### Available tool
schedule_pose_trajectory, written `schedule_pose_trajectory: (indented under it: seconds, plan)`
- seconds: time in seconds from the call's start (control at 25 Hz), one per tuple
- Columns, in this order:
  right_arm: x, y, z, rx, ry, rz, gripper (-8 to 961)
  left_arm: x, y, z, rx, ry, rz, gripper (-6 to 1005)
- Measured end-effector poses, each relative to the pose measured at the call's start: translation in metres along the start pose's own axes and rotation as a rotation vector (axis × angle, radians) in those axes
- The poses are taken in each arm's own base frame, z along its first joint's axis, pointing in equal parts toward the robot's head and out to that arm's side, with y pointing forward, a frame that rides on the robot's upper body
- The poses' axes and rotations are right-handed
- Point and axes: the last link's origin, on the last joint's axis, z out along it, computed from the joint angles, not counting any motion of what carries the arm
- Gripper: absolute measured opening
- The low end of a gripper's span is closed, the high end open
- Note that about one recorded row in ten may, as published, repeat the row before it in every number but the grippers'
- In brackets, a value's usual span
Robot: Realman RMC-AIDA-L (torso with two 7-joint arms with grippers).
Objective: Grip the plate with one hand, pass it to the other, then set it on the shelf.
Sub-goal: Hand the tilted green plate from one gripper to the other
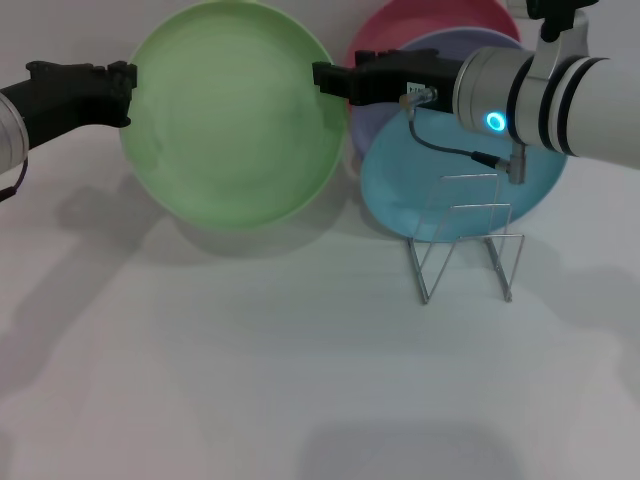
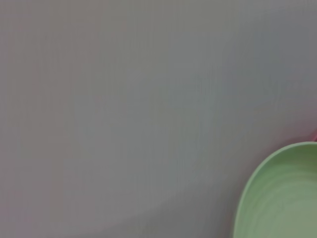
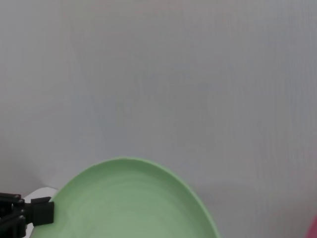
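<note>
The plate (image 1: pixel 235 115) hangs lifted above the tabletop (image 1: pixel 250 380), far left of the shelf (image 1: pixel 465 240). The left end effector (image 1: pixel 122 82) pinches one rim and the right end effector (image 1: pixel 325 80) is closing on the opposite rim, likely mid-handover so it never drops.
</note>
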Motion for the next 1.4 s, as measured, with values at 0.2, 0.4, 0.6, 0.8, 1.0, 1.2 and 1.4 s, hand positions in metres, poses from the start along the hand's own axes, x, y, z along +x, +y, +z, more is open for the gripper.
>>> schedule_pose_trajectory:
  seconds: [0.2, 0.4, 0.6, 0.8, 1.0, 1.2, 1.4]
  plan:
    - [-0.0021, 0.0007, 0.0019, -0.003, 0.0, -0.01, 581, -0.0011, 0.0007, -0.0001, -0.003, -0.003, 0.0, 152]
    - [-0.0029, 0.0026, 0.0072, -0.009, 0.011, -0.016, 551, -0.001, 0.0039, 0.0001, -0.011, -0.004, 0.006, 155]
    - [-0.0026, 0.0023, 0.0066, -0.008, 0.009, -0.007, 511, -0.0002, 0.0042, -0.0002, -0.012, -0.002, 0.008, 158]
    - [-0.0018, 0.0007, 0.0059, -0.005, 0.01, 0.001, 472, -0.0004, 0.0045, -0.0004, -0.014, -0.003, 0.008, 162]
    - [-0.0016, 0.0016, 0.0059, -0.008, 0.014, 0.001, 404, 0.0003, 0.0053, -0.0006, -0.016, -0.001, 0.01, 165]
    - [-0.0014, 0.0017, 0.0069, -0.01, 0.017, 0.001, 262, 0.0009, 0.0067, -0.0019, -0.018, 0.002, 0.014, 168]
    - [-0.0007, 0.0011, 0.0072, -0.008, 0.021, 0.001, 237, 0.0003, 0.0069, -0.0024, -0.018, 0.001, 0.014, 171]
